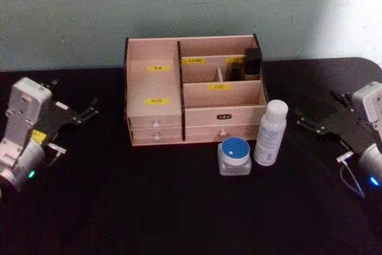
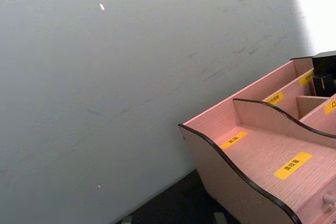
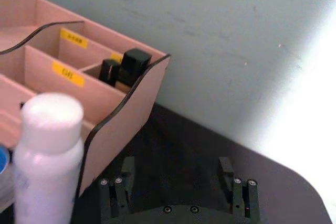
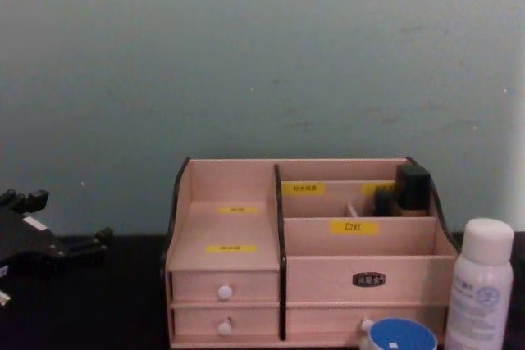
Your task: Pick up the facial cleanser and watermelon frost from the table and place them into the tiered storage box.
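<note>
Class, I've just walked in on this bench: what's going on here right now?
Nothing is being handled yet. The white bottle and the blue-lidded jar stand side by side on the black table, just in front of the right half of the tiered storage box. The left pincer and right pincer rest open at either side, apart from everything. Neither item is in the box.
</note>
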Controlling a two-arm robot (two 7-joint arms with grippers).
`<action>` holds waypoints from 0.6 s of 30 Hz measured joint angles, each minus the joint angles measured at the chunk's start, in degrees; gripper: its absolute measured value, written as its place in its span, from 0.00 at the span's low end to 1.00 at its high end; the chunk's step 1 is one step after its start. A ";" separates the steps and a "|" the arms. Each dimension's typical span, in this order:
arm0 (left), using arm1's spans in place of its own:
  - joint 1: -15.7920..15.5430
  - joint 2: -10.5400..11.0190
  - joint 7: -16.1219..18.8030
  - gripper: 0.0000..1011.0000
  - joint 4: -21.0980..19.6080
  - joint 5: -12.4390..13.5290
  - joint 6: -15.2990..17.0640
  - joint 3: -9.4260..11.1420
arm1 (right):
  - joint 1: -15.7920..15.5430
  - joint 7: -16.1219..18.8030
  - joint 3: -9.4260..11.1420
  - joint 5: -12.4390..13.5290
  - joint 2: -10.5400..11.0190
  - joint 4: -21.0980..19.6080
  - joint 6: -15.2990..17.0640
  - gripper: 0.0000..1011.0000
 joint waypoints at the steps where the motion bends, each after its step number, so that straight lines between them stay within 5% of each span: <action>1: 0.00 0.00 0.00 0.99 0.00 0.00 0.00 0.00 | -0.47 0.19 0.21 0.13 0.26 -0.49 0.34 0.99; 11: 0.00 0.00 0.00 0.99 0.00 0.00 0.00 0.00 | -7.96 5.24 3.31 4.35 5.03 -8.84 5.95 0.99; 18: 0.00 0.00 0.00 0.99 0.00 0.00 0.00 0.00 | -10.80 10.76 4.39 8.63 5.85 -12.54 6.98 0.99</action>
